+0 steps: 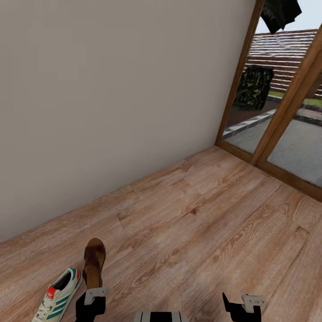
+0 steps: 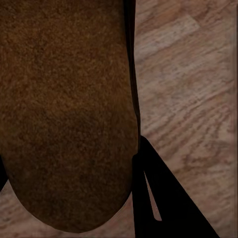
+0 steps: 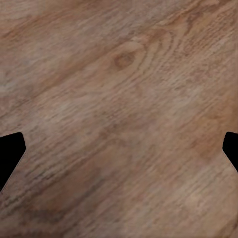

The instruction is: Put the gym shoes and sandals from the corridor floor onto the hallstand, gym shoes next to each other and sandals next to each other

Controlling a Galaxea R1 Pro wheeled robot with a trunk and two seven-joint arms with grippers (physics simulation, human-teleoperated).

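Observation:
One dark brown sandal sticks out forward from my left gripper, low over the corridor floor. In the left wrist view its brown surface sits between the jaws, with one black finger pressed along its edge, so the gripper looks shut on it. A white gym shoe with green stripes and a red tongue mark lies on the planks just left of that gripper. My right gripper hangs open over bare wood, its fingertips wide apart. The other shoe, the other sandal and the hallstand are out of view.
A plain grey-beige wall runs along the left and back. At the right stands a wood-framed glass door with a patio and dark plant foliage beyond it. Open plank floor stretches ahead and to the right.

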